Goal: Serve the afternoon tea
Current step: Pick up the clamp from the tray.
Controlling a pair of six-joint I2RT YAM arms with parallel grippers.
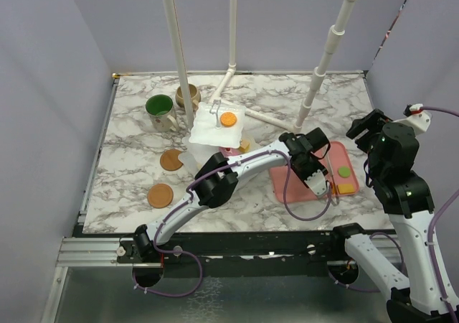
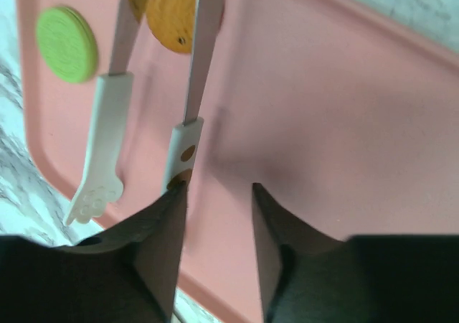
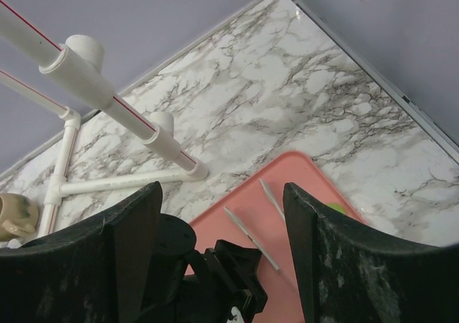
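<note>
The white tiered stand (image 1: 206,128) stands at mid-table with an orange biscuit (image 1: 228,120) on its top plate. Left of it are the green-lined mug (image 1: 159,108), the beige mug (image 1: 188,95) and two brown coasters (image 1: 171,160) (image 1: 160,194). My left gripper (image 1: 320,185) (image 2: 215,188) hangs low over the pink tray (image 2: 344,122). Its jaws stand apart with only tray between them. Its left finger touches one white paw tip of the metal tongs (image 2: 195,72) (image 3: 249,235). An orange biscuit (image 2: 171,14) and a green biscuit (image 2: 67,43) (image 1: 345,171) lie by the tongs. My right gripper (image 1: 362,130) (image 3: 221,188) is open and empty, high above the tray.
A white pipe frame (image 1: 233,64) (image 3: 107,100) rises from the back of the marble table (image 1: 129,165). Grey walls close in the left, back and right. The left arm stretches diagonally across the table's front to the tray (image 1: 287,186).
</note>
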